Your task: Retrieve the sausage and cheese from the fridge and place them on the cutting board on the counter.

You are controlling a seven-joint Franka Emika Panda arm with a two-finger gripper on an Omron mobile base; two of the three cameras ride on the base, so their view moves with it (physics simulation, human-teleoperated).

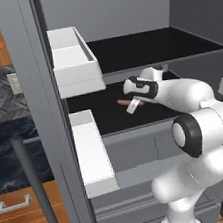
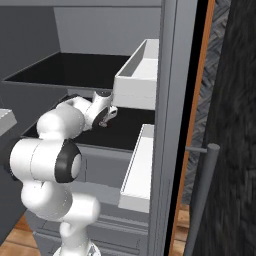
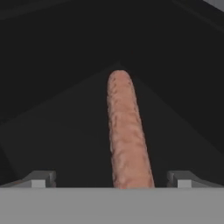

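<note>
The near end of the sausage (image 3: 127, 135) is cut off at the bottom of the hand view, but the sausage can be seen to reach in between the claw's fingertips (image 3: 41, 179). In the left base view the claw (image 1: 133, 105) covers the sausage's middle, leaving a reddish stub on either side of it (the right base view shows the hand (image 2: 103, 117) from its far side, with the sausage hidden behind it). The claw stands wide open, one tip on each side of the link, gripping nothing. The sausage lies flat on the dark lower shelf (image 1: 109, 119) of the fridge (image 1: 35, 94), directly ahead of the claw and between its tips, nearer the right one. Its long axis runs straight away from the claw, the rounded far end pointing deeper into the shelf.
</note>
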